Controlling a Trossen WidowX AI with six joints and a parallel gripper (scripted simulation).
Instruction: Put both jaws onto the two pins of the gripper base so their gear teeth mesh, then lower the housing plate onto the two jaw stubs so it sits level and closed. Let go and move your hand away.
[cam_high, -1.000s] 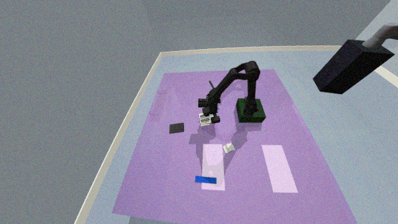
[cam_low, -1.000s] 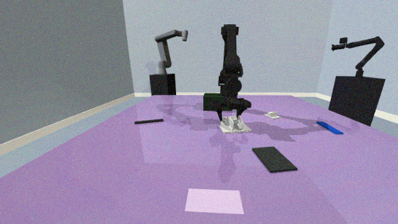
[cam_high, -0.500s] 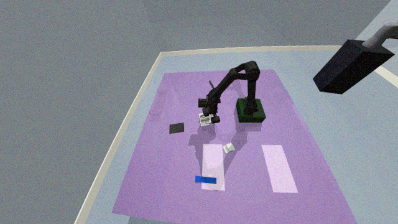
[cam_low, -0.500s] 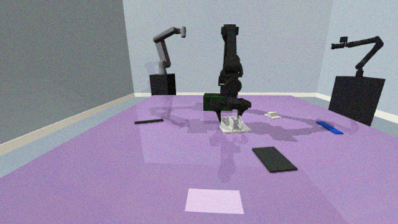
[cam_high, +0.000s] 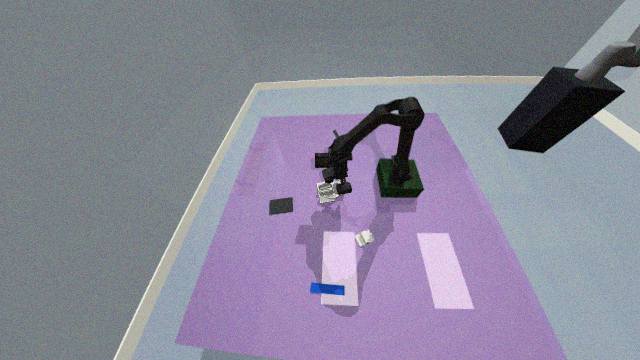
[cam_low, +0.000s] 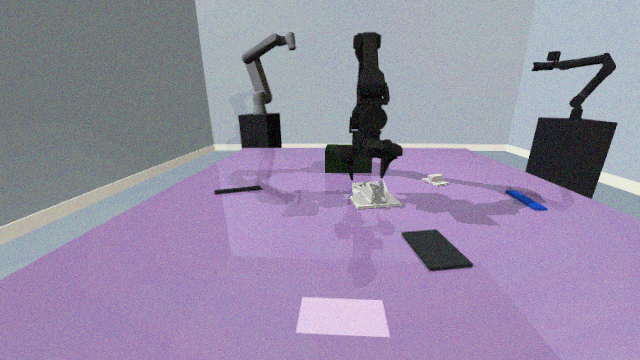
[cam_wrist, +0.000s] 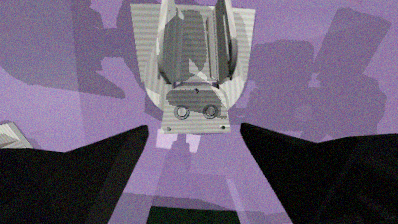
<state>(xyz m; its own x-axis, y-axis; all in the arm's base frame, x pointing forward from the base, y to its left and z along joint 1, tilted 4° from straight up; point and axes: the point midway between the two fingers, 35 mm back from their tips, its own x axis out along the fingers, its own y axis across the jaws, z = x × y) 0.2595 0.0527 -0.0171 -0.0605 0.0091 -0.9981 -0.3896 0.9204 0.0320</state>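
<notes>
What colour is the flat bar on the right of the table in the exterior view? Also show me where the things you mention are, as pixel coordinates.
Blue (cam_high: 327, 289) (cam_low: 526, 200); the exterior view shows it best.

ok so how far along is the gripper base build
Looks done: both jaws stand on the gripper base, though whether their teeth mesh can't be told.

In hand: nothing; the robot's gripper is open beside the assembly.

Left: possibly only withdrawing the arm, if the plate across the jaws' near ends is the housing plate, seated level; I can't confirm that.
</notes>
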